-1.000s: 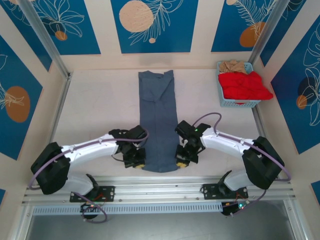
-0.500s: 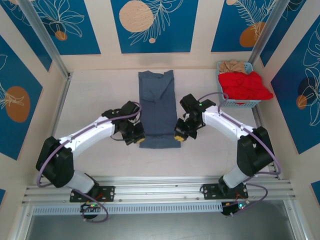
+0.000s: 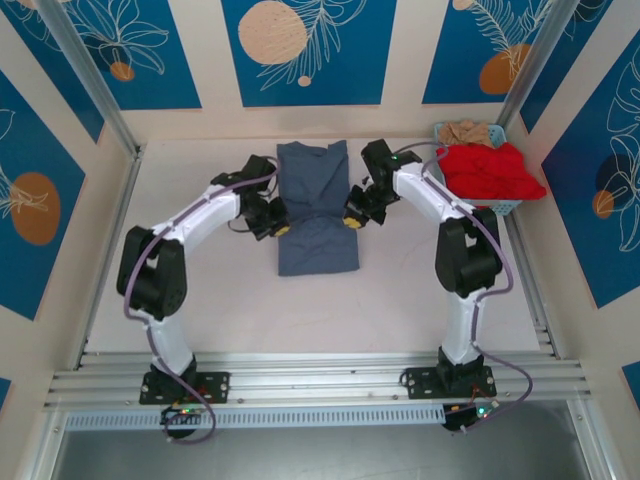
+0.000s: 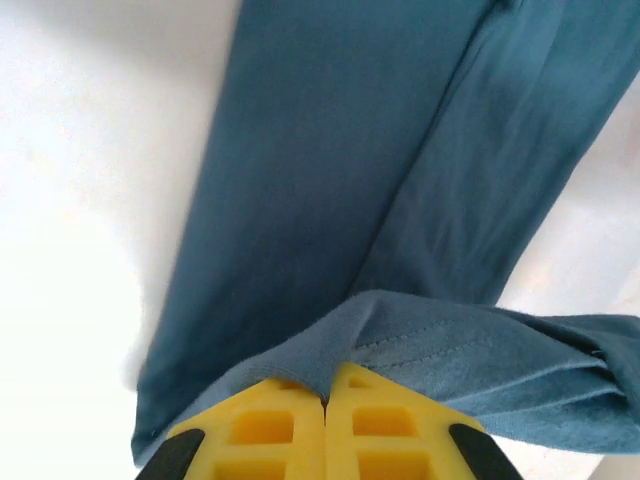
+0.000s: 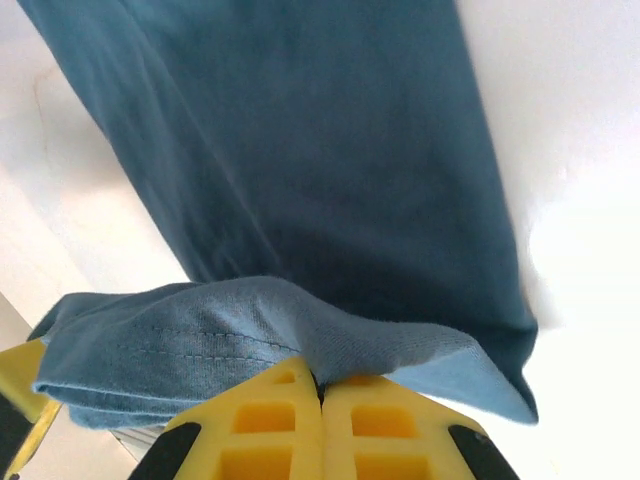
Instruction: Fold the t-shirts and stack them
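Note:
The slate-blue t-shirt (image 3: 316, 205) lies in a long narrow strip on the white table, its near end lifted and carried over the rest. My left gripper (image 3: 281, 229) is shut on the hem at the strip's left edge; in the left wrist view the yellow jaws (image 4: 326, 395) pinch a fold of blue cloth (image 4: 420, 340). My right gripper (image 3: 352, 222) is shut on the hem at the right edge, where the jaws (image 5: 321, 390) clamp the cloth (image 5: 230, 330). A red t-shirt (image 3: 490, 170) and a beige one (image 3: 466, 131) lie in the basket.
The light-blue mesh basket (image 3: 478, 207) stands at the back right corner, close to my right arm. Aluminium posts (image 3: 95, 85) rise at the back corners. White table (image 3: 210, 290) stretches in front of the shirt.
Both grippers have carried the shirt's near hem away from the table's front edge towards the collar, folding the strip over itself. The visible shirt is now much shorter.

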